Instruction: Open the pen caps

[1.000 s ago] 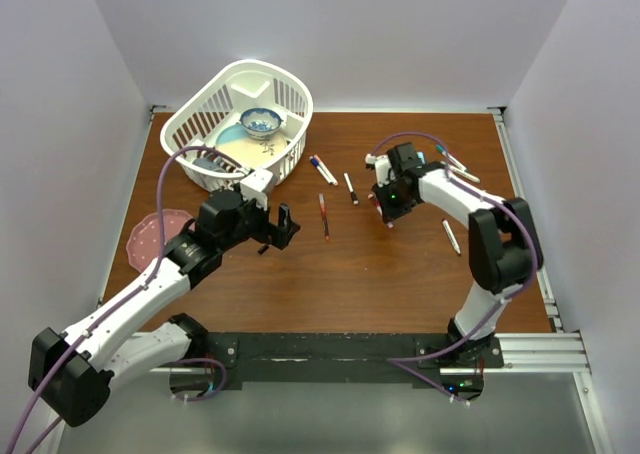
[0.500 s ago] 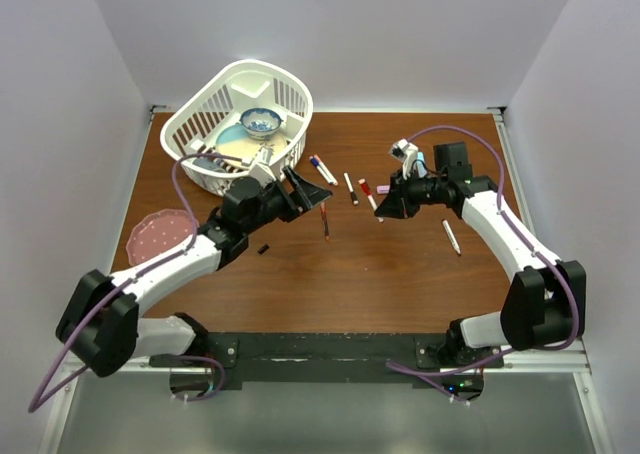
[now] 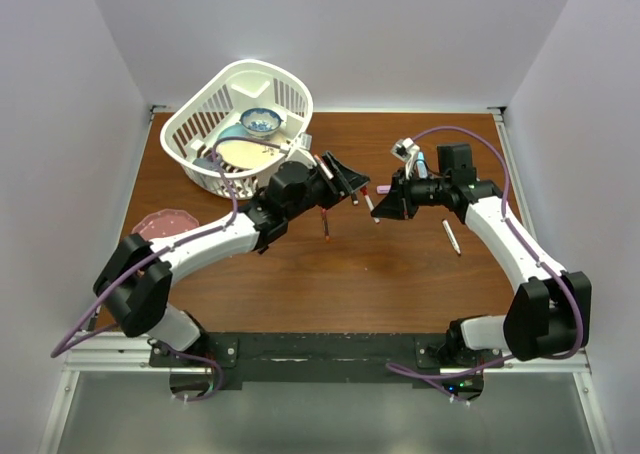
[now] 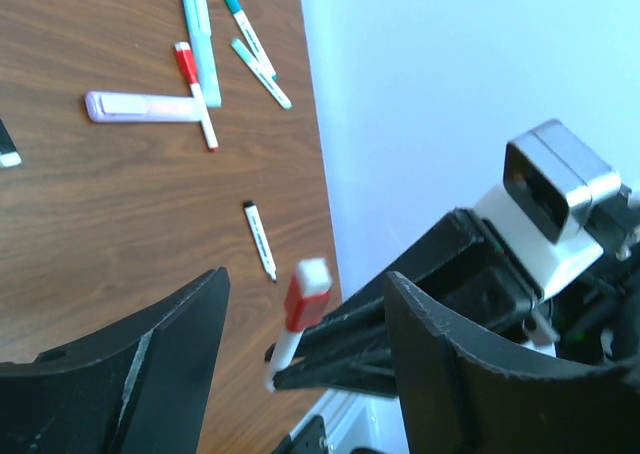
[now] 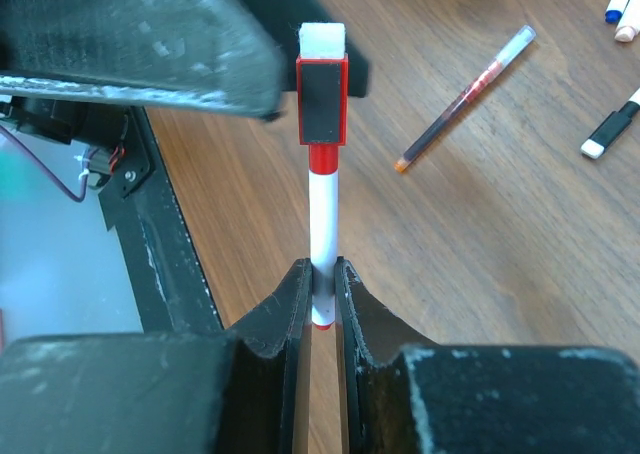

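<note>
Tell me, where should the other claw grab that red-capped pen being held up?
Probably by the red cap, coming in from the cap end with the left gripper straddling it. The right gripper clamps the white barrel, leaving the blocky cap and much of the barrel sticking out free.

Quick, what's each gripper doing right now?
The right gripper is shut on the pen.
The left gripper is open, by its red cap.

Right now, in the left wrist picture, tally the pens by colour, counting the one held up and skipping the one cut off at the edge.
Red-capped pens: 2
Teal-capped pens: 2
Light blue pen: 1
Lilac pen: 1
Black-capped pen: 1
Total: 7
</note>
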